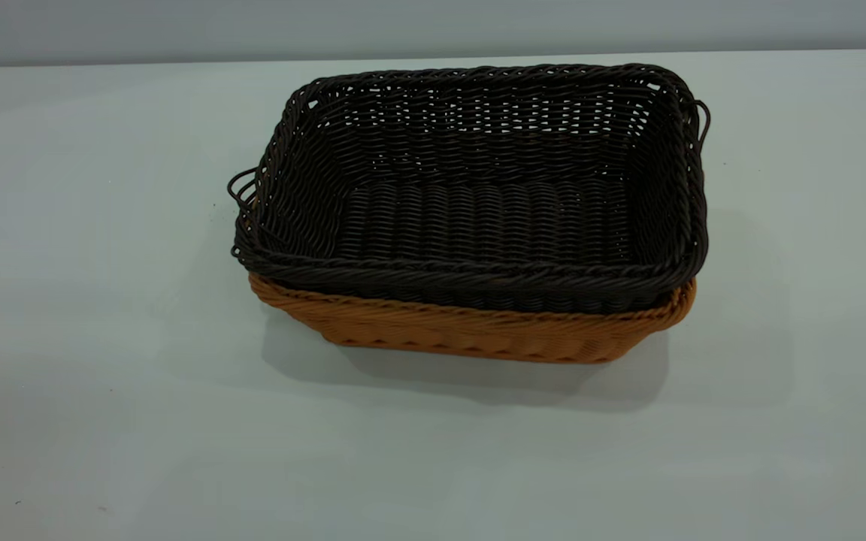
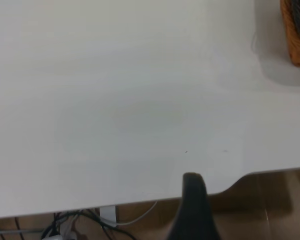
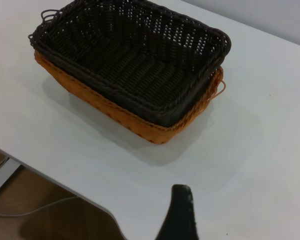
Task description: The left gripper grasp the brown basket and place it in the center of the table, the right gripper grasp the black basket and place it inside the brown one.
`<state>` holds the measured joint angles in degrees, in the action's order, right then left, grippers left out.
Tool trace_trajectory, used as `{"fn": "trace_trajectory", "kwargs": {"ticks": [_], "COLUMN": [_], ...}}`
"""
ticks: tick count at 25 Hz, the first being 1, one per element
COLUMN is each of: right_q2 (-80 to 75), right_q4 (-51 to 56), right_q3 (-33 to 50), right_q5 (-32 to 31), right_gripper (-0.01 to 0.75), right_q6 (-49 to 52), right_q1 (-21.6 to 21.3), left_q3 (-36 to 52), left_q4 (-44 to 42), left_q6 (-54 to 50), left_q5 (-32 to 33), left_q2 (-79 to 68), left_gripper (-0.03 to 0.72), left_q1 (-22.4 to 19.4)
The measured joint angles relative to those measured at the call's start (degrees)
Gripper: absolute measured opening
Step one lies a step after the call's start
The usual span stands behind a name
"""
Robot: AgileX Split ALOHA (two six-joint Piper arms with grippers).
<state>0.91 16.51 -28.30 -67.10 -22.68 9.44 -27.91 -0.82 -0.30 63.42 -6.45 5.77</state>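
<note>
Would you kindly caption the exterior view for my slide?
Black basket nested inside brown basket on the table.

Three views around the nested baskets

The exterior view looks down at a slant on the black basket [image 1: 478,188] inside the brown basket [image 1: 478,334]. The right wrist view sees both from another angle; the left wrist view catches only a corner of both.

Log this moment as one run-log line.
stage: nesting done | black basket: inside brown basket | stack: mid table, nothing holding it | left gripper: back at table edge | right gripper: back near edge
</note>
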Motion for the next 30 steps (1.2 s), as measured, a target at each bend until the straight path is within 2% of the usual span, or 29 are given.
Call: {"fn": "trace_trajectory", "kwargs": {"ticks": [12, 25, 30], "right_q2": [0.00, 0.00, 0.00], "right_q4": [0.05, 0.05, 0.05], "right_q3": [0.00, 0.00, 0.00], "right_q5": [0.00, -0.05, -0.05], "right_gripper": [0.552, 0.552, 0.552], "right_q6": [0.00, 0.00, 0.00], "right_q1": [0.00, -0.06, -2.69], "left_q3": [0.00, 0.00, 0.00], "left_q4": [-1.14, -1.14, -1.14], "left_q6": [0.61, 0.61, 0.66], "left_q5": [0.00, 0.00, 0.00], "left_q2": [7.19, 7.53, 7.53], "left_gripper": [0.509, 0.509, 0.509], "left_q1": [0.00, 0.00, 0.00]}}
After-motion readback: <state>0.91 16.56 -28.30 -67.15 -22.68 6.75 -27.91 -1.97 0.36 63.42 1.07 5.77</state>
